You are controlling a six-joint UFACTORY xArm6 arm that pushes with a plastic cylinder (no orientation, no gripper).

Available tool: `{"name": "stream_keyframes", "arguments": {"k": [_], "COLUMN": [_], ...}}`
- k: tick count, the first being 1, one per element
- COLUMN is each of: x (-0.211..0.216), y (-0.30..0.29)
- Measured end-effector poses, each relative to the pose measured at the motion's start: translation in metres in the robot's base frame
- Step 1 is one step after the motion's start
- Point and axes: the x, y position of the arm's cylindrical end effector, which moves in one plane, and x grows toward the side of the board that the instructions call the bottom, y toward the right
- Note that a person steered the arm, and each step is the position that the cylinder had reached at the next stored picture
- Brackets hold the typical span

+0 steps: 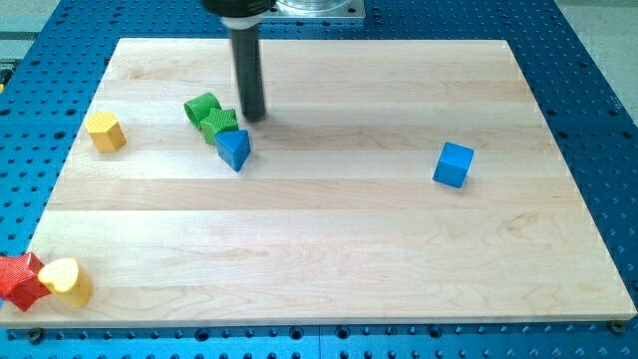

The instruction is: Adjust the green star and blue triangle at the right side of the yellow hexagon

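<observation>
The yellow hexagon (105, 131) lies near the board's left edge. To its right sit a green star (221, 124) and, touching it on the lower right, a blue triangle (234, 149). Another green block with a curved shape (201, 106) touches the star on its upper left. My tip (253, 119) stands just right of the green star, close to or touching it, and above the blue triangle. The rod rises straight up to the view's top.
A blue cube (454, 164) sits alone on the right half of the wooden board (329, 249). A red star (20, 280) and a yellow heart (67, 280) lie together at the bottom left corner.
</observation>
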Motion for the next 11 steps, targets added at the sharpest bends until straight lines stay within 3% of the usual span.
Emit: {"name": "stream_keyframes", "arguments": {"k": [1, 2, 3, 6, 7, 8, 9, 10, 11], "x": [0.009, 0.002, -0.036, -0.015, -0.009, 0.079, 0.153, 0.167, 0.149], "y": [-0.034, -0.015, 0.021, -0.097, 0.001, 0.039, -0.054, -0.114, -0.116]}}
